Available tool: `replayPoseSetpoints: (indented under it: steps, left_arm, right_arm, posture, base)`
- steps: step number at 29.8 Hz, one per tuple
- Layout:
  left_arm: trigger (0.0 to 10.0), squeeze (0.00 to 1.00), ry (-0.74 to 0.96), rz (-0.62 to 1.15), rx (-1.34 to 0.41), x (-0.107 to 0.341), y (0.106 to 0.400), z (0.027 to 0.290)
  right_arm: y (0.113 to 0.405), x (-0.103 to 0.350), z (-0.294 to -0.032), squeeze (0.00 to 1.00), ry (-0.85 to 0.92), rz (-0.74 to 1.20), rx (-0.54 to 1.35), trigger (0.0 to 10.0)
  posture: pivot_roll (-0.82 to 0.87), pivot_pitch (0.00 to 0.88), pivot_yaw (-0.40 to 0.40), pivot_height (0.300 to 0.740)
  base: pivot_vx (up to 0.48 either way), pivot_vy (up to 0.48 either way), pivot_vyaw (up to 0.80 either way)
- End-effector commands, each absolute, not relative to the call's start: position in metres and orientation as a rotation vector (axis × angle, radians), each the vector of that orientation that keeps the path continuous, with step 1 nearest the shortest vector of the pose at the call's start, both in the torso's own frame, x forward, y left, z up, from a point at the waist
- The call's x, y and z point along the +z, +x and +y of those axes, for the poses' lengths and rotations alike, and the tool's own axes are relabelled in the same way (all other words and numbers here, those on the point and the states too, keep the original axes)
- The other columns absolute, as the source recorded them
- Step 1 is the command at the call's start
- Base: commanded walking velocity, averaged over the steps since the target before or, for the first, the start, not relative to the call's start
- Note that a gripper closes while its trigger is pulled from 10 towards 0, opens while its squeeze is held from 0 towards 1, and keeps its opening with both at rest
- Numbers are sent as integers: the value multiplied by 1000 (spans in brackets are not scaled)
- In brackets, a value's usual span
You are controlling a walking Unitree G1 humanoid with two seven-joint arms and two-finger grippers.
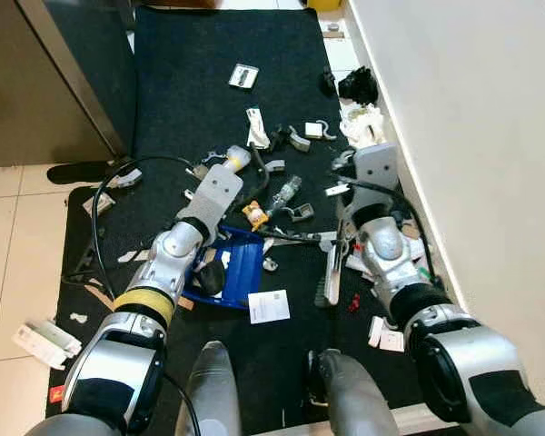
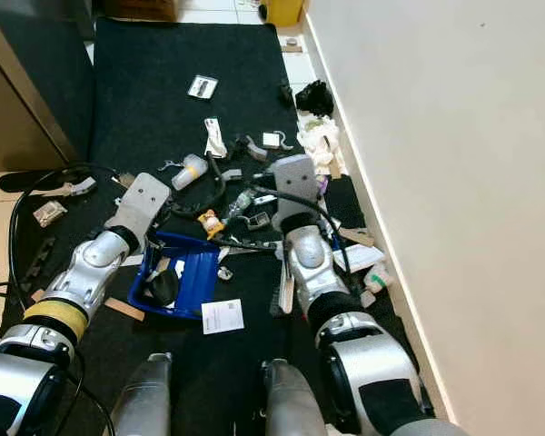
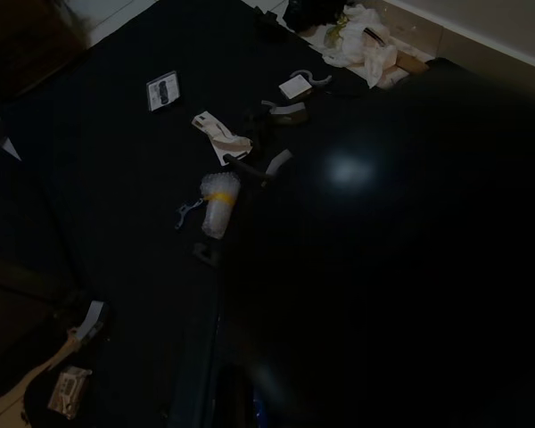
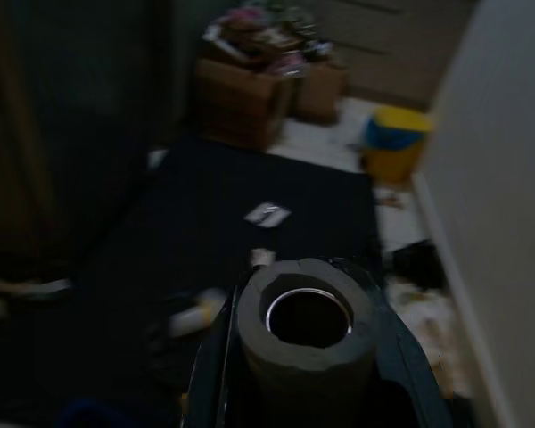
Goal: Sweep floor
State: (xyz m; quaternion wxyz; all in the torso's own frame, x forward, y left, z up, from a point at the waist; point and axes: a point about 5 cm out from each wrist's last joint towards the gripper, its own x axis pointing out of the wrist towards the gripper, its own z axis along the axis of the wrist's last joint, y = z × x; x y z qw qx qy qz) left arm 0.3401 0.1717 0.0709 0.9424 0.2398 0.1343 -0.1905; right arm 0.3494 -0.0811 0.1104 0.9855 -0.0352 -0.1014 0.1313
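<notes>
Dark rug (image 1: 209, 54) along a white wall (image 1: 490, 109), littered with scraps.

Left arm (image 1: 177, 250) reaches forward over the rug; its wrist plate hides the fingers from the head views, and the left wrist view is too dark near the lens, so I cannot tell how its fingers stand. Just beside and under that forearm, on the inner side, lies a blue dustpan (image 1: 238, 268) flat on the rug, with a dark lump (image 1: 211, 277) in it. A white card (image 1: 269, 306) lies just behind the dustpan, nearer the robot.

Right gripper (image 4: 308, 357): a grey tube end (image 4: 308, 314), hollow, stands between its two black fingers (image 4: 216, 357), which sit close against either side of it. Looks clamped on the tube. In the head views the right arm (image 1: 381, 241) is held close to the wall, and a brush (image 1: 331, 272) hangs or lies just inside of the forearm, bristles toward the rug.

Ahead of the left gripper: a clear bottle (image 3: 218, 203) with a yellow band, a crumpled white wrapper (image 3: 221, 135), a small framed card (image 3: 163, 90) further out. Ahead of the right gripper, by the wall: white rags (image 1: 363, 123) and a black clump (image 1: 357, 84). Yellow bin (image 4: 394, 143) well beyond, past the rug's far end.

Black cable (image 1: 104, 209) loops beside the left arm's outer side. Tiled floor (image 1: 9, 254) to that side, with a white scrap (image 1: 45, 341) on it.
</notes>
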Motion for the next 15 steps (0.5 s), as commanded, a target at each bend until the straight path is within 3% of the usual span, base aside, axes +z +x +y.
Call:
replayPoseSetpoints:
  steps: [1, 7, 15]
  left_arm:
    - [10000, 0, 464, 495, -416, 24, 310, 178]
    - [10000, 0, 469, 500, -408, 24, 311, 181]
    - [10000, 0, 469, 509, -404, 23, 310, 181]
  right_arm:
    - [342, 89, -82, 0, 5, -97, 254, 10000]
    - [344, 102, -45, 0, 176, -80, 317, 10000]
    - [352, 134, -8, 0, 401, -88, 264, 10000]
  posture:
    - [48, 231, -154, 740]
    - [39, 219, -155, 740]
    - [31, 217, -162, 740]
  base:
    - [0, 0, 0]
    - [0, 0, 0]
    - [0, 0, 0]
